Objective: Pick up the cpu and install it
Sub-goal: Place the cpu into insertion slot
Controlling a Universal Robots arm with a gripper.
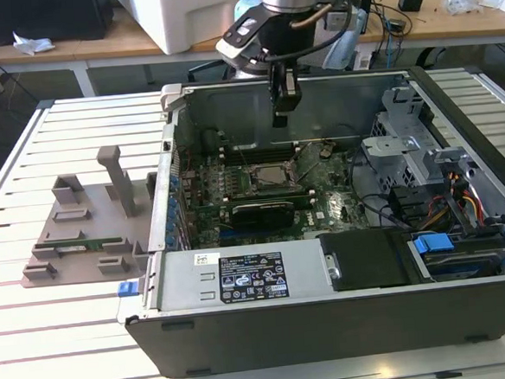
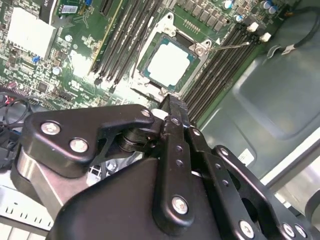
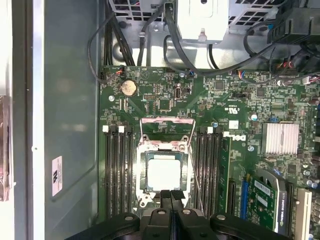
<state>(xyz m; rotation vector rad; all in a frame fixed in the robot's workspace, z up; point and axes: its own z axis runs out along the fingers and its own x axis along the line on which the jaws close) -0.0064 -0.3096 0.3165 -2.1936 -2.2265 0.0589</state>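
Over the socket (image 3: 142,172), cpu (image 3: 164,173) seated, my jaws hang clenched on nothing (I'd confirm it lies flat).

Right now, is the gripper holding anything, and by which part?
Nothing: the gripper is shut and empty above the cpu, which lies in the socket.

Cpu (image 3: 164,172) in socket (image 3: 142,175) on mobo (image 3: 165,95) inside case (image 1: 331,323), gripper (image 1: 283,118) above; tray (image 1: 73,228) beside case at exterior view's left.
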